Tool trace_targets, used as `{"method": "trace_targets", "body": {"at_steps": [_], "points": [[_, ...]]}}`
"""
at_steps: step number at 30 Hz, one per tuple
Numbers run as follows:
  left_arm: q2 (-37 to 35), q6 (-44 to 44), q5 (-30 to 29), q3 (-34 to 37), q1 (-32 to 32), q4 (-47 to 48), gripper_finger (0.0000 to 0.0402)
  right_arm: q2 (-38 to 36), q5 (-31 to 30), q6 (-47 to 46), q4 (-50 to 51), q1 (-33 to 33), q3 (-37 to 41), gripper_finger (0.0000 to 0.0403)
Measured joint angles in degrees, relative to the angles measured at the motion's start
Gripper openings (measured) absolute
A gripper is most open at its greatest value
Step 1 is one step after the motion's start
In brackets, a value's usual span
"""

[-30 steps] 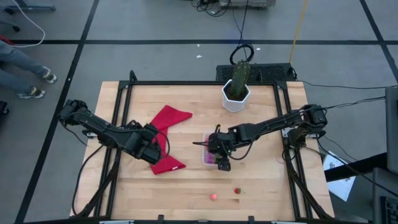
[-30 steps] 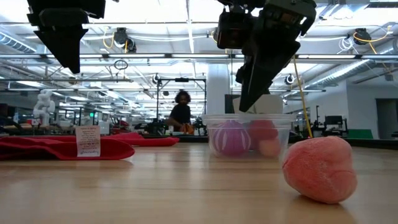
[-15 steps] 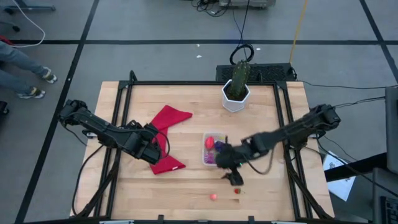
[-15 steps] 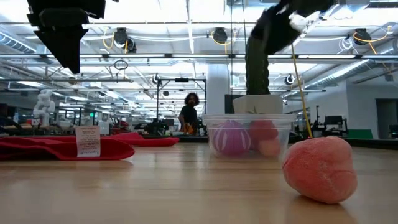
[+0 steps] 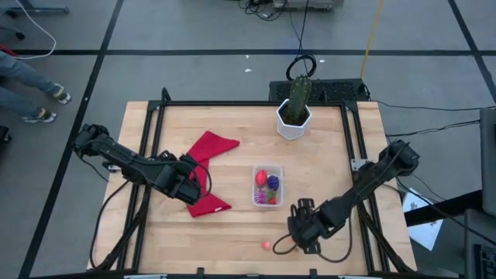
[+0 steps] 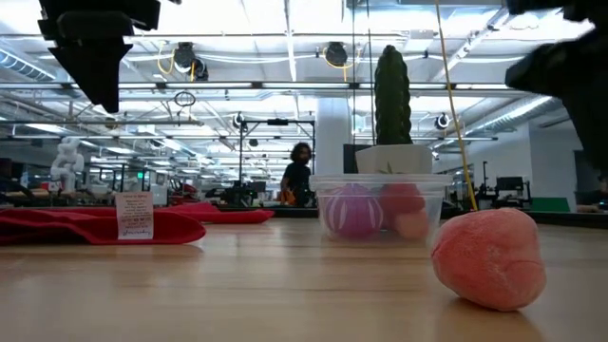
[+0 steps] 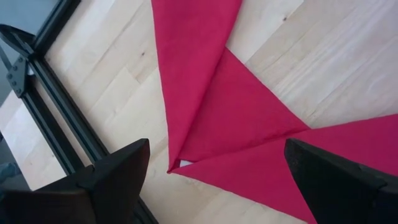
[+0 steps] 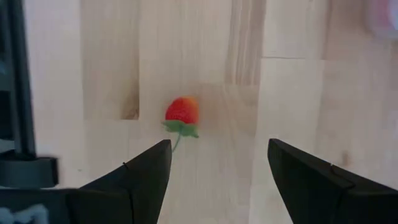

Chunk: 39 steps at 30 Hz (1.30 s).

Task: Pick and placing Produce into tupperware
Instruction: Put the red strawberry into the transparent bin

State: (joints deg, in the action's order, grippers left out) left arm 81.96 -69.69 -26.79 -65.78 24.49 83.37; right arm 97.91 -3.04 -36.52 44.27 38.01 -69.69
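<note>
Produce: strawberry (image 8: 182,114) loose on worktop (image 5: 225,225) near front edge, pink piece (image 5: 266,245) just beside; others already inside tupperware (image 5: 267,187) mid-worktop. I hold right gripper (image 8: 217,168) low over strawberry, fingers spread, nothing grasped, lined up so fruit sits ahead between them for pick. Left gripper (image 7: 214,177) parked over red cloth (image 7: 211,106), fingers released, kept clear of right arm's lane.

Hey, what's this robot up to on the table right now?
It is putting toy produce into the clear tupperware, which already holds a few pieces. The right gripper, fingers open and empty, hovers over a strawberry near the table's front edge. A pink piece also lies loose there. The left gripper waits open above the red cloth.
</note>
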Motion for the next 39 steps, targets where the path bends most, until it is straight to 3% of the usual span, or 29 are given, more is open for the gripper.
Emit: {"method": "trace_targets", "body": {"at_steps": [8, 21, 39], "points": [[0.02, -0.83, 2.8, 0.0, 0.0, -0.12, 0.0379, 4.49, 1.74, -5.69, -1.82, -0.01, 0.0, 0.0258], [0.01, -0.81, 2.34, 0.0, 0.0, -0.13, 0.0379, 5.19, 3.16, -12.02, -5.72, -0.01, 0.02, 0.0258], [0.02, -0.86, 1.57, 0.0, 0.0, -0.24, 0.0379, 4.99, 3.1, -16.75, -17.29, -0.01, 8.57, 0.0258]]}}
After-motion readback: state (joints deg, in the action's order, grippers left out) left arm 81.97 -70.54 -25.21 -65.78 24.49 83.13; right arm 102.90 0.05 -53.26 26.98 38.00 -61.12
